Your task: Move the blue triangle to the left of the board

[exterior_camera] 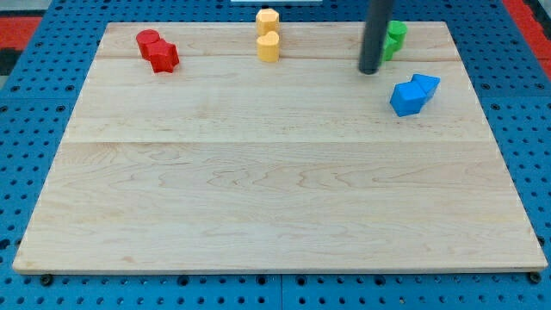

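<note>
The blue triangle (425, 83) lies near the board's right edge, touching a blue cube (407, 98) just to its lower left. My tip (369, 71) stands on the board up and to the left of both blue blocks, apart from them by a small gap. The rod rises out of the view's top.
Two green blocks (394, 39) sit at the top right, partly hidden behind the rod. A yellow hexagon (267, 19) and a yellow heart (269, 47) are at top centre. A red cylinder (148, 40) and a red star-like block (163, 57) are at top left. The wooden board (275, 189) lies on a blue pegboard.
</note>
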Tool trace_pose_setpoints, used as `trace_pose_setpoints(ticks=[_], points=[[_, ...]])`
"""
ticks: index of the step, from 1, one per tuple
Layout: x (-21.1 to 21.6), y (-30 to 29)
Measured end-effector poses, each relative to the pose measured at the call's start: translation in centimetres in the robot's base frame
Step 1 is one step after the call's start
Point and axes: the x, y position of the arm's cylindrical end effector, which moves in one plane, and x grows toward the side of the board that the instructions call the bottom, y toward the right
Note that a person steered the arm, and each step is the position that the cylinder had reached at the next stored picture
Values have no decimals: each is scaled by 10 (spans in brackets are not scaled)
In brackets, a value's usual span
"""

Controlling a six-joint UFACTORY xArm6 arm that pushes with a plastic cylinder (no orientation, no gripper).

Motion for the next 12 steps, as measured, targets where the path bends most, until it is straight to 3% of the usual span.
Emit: trace_pose_setpoints(ticks=[2,4,6,8,10,12], points=[[5,148],[74,95],[58,68],[39,0],[10,26],[20,-48]])
